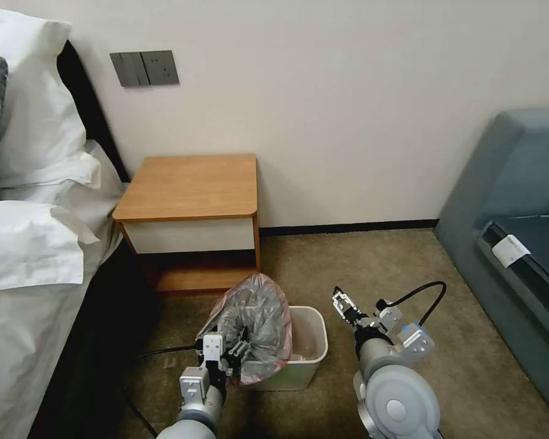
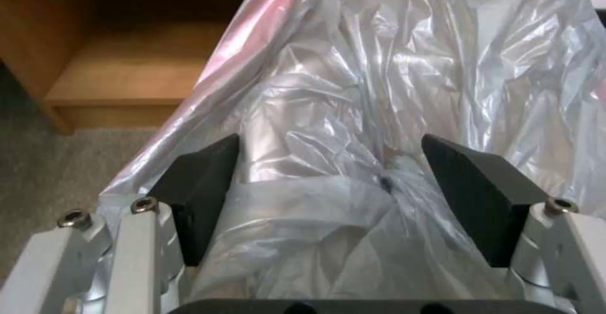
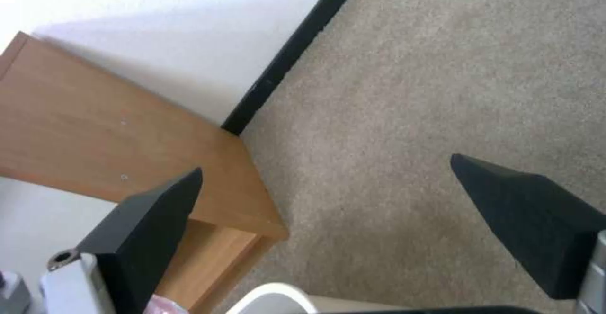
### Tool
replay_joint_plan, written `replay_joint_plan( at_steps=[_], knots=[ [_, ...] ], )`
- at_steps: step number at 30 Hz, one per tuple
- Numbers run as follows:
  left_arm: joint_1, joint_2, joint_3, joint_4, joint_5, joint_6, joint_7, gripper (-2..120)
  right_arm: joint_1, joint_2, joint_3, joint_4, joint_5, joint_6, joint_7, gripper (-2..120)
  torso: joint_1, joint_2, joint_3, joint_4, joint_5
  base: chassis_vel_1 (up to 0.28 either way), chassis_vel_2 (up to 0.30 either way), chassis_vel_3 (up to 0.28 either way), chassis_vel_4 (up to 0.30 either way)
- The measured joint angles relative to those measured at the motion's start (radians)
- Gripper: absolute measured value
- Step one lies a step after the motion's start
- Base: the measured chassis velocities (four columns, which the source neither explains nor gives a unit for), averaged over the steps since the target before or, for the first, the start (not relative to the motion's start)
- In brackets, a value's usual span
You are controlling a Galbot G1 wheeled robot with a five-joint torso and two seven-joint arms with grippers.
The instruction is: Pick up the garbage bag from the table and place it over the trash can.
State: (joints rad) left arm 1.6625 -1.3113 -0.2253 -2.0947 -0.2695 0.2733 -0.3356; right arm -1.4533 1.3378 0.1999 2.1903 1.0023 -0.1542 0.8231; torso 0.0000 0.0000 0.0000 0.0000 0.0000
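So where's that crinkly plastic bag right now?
In the head view, the garbage bag is draped over the left end of the trash can, on the carpet in front of the table, with the left claw at it.

carpet [image 1: 372, 268]: table [image 1: 189, 186], trash can [image 1: 308, 350] | tabletop: seemingly bare

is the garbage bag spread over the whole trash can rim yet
No. The garbage bag bunches over the left part of the trash can, the right rim bare. The left gripper, fingers apart, has bag plastic between them; the right gripper hovers open.
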Motion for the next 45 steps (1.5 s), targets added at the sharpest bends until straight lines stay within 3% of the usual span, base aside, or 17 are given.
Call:
replay_joint_plan(
  at_steps=[20, 28, 35, 45],
  knots=[
    [0.005, 0.005, -0.05, -0.01, -0.016, 0.008, -0.012, 76, 0.003, 0.013, -0.02, -0.019, -0.02, 0.002, -0.005, 100, 0.0, 0.0, 0.0, 0.0, 0.0, 0.0, 0.0, 0.0, 0.0],
    [-0.005, 0.009, -0.05, -0.007, -0.042, 0.038, -0.021, 67, 0.002, 0.017, -0.019, -0.025, -0.028, 0.005, -0.006, 100, 0.0, 0.0, 0.0, 0.0001, -0.0001, 0.0, 0.0, 0.0, 0.0],
    [-0.034, 0.017, -0.049, -0.006, -0.08, 0.087, -0.035, 71, -0.002, 0.023, -0.02, -0.03, -0.034, 0.007, -0.008, 100, 0.0, 0.0, 0.0, 0.0, 0.0, 0.0, 0.0, 0.0, 0.0],
    [-0.11, 0.053, -0.044, -0.033, -0.197, 0.239, -0.09, 73, -0.001, 0.029, -0.021, -0.049, -0.043, 0.009, -0.009, 100, 0.0, 0.0, 0.0, 0.0, 0.0, 0.0, 0.0, 0.0, 0.0]
  ],
)
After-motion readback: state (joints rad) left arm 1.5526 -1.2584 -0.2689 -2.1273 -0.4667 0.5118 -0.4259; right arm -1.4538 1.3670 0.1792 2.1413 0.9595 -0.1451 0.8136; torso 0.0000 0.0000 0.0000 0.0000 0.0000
